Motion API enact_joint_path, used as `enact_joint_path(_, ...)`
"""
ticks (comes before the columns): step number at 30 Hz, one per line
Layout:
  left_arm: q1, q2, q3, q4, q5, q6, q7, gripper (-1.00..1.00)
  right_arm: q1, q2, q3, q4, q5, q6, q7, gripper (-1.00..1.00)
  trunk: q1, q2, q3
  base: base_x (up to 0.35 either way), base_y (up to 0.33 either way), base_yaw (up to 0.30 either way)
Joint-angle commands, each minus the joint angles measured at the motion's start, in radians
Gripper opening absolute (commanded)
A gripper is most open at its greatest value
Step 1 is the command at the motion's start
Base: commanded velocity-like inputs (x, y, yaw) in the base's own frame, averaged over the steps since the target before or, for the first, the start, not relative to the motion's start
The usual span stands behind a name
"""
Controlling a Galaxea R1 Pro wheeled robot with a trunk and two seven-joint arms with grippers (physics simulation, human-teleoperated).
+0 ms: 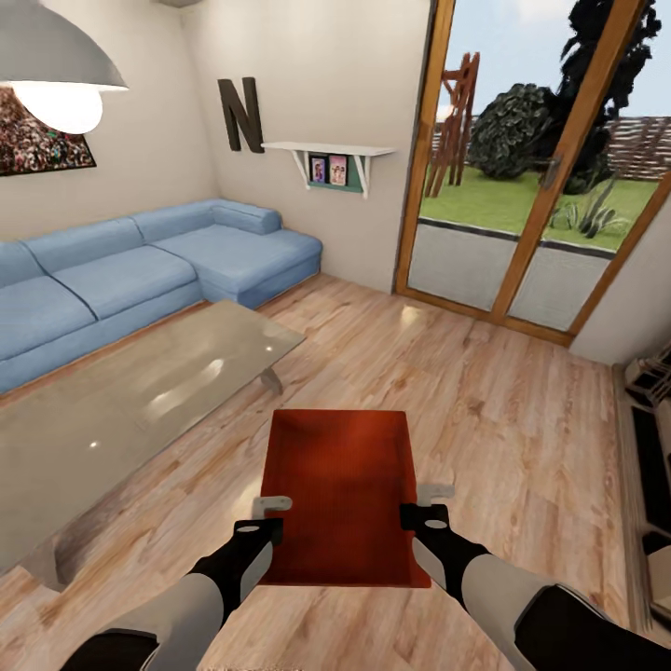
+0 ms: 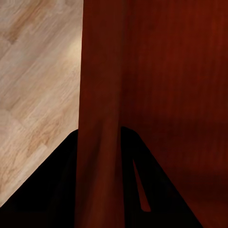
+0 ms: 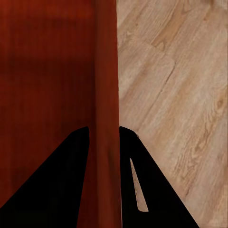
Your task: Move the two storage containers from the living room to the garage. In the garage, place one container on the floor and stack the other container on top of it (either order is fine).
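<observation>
One orange-red storage container (image 1: 341,492) hangs in front of me above the living room's wood-plank floor (image 1: 485,391), carried between both arms. My left gripper (image 1: 270,518) is shut on the container's left wall (image 2: 99,118), one dark finger on each side of it. On the opposite side my right gripper (image 1: 417,503) is shut on the right wall (image 3: 105,104) in the same way. The box is open-topped and shows nothing inside. The second container and the garage are out of view.
A glass coffee table (image 1: 140,391) stands close on the left, with a blue corner sofa (image 1: 140,270) behind it. Glazed wood-framed patio doors (image 1: 522,186) lie ahead to the right. A low shelf unit (image 1: 652,447) runs along the right edge. Open floor stretches ahead.
</observation>
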Motion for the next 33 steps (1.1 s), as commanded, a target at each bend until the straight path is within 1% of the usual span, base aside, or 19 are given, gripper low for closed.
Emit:
enact_joint_path(1,-0.001,0.001,0.003,-0.003,-0.015,0.008,0.024,-1.0,-0.001,-0.009,0.002,0.003,-0.015,-0.007,-0.009,-1.0,0.0,-0.002,-0.002,0.0,0.0,0.3)
enact_joint_path(33,-0.001,0.002,0.0,-0.005,-0.016,0.008,0.024,-1.0,-0.001,-0.009,0.002,0.003,-0.015,-0.007,-0.009,-1.0,0.0,-0.002,-0.002,0.0,0.0,0.3)
